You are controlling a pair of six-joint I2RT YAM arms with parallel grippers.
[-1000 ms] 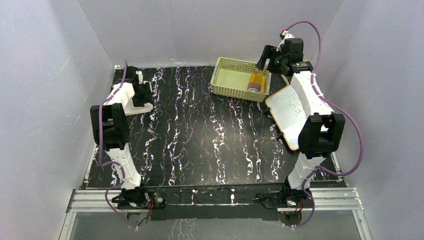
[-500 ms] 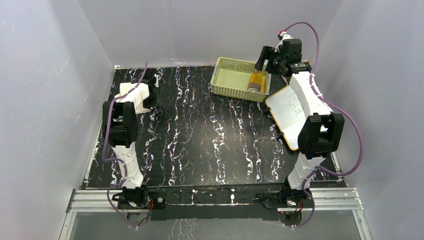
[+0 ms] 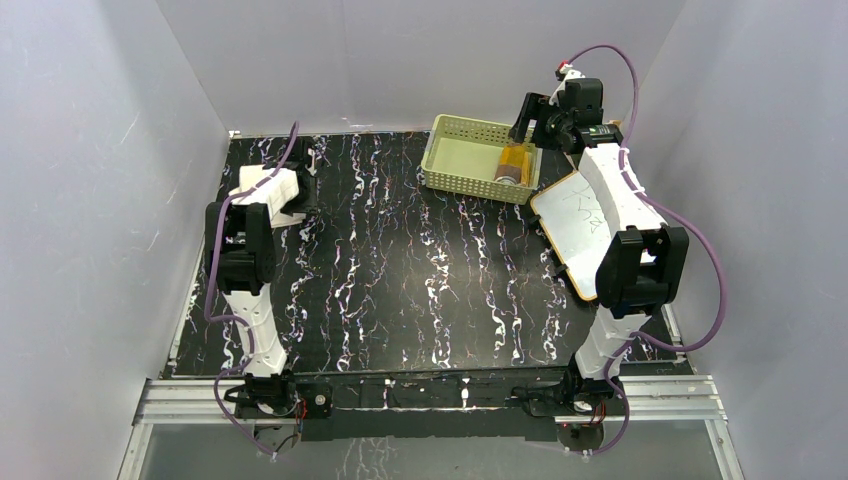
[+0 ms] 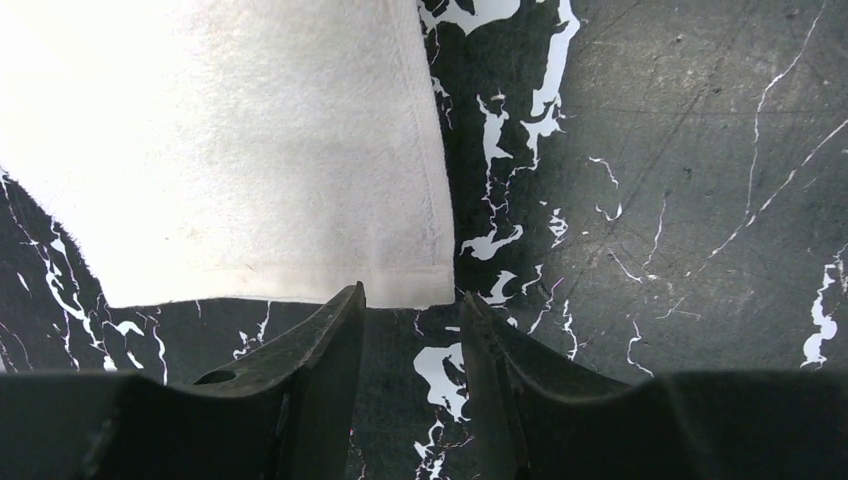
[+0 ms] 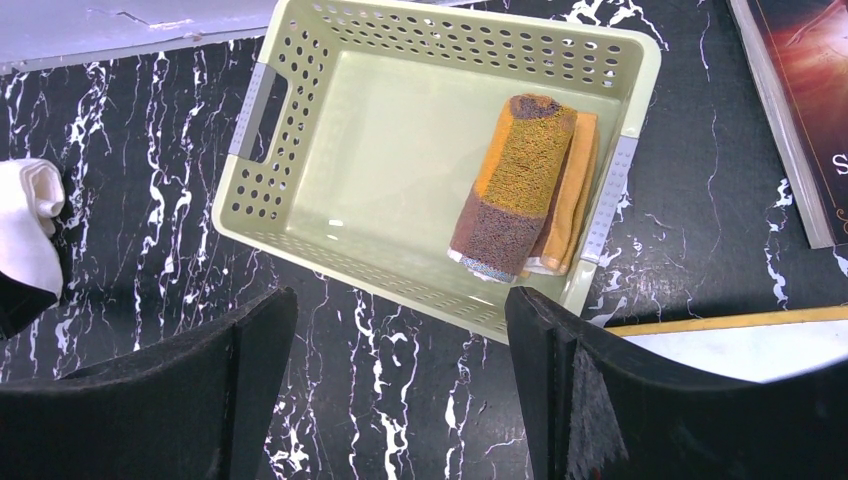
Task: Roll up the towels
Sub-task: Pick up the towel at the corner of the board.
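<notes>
The cream-white towel (image 4: 230, 150) lies flat on the black marble table at the back left (image 3: 262, 185); its edge also shows in the right wrist view (image 5: 25, 225). My left gripper (image 4: 410, 300) hangs low with its tips right at the towel's near hem, by the right corner. Its jaws are narrowly open and bare table shows between them. The mustard-yellow and brown towel (image 5: 520, 190) lies rolled in the pale green basket (image 5: 440, 25) at the back right (image 3: 513, 163). Above the right end of that basket, my right gripper (image 5: 400, 300) stands wide open and empty.
A white board with an orange rim (image 3: 575, 215) lies right of centre, under the right arm. A dark red flat book-like thing (image 5: 800, 100) lies beside the basket. Grey walls close off the left, back and right of the table.
The left arm has turned and sunk a little at the white towel's hem, and its jaws have narrowed. The right arm has held still.
</notes>
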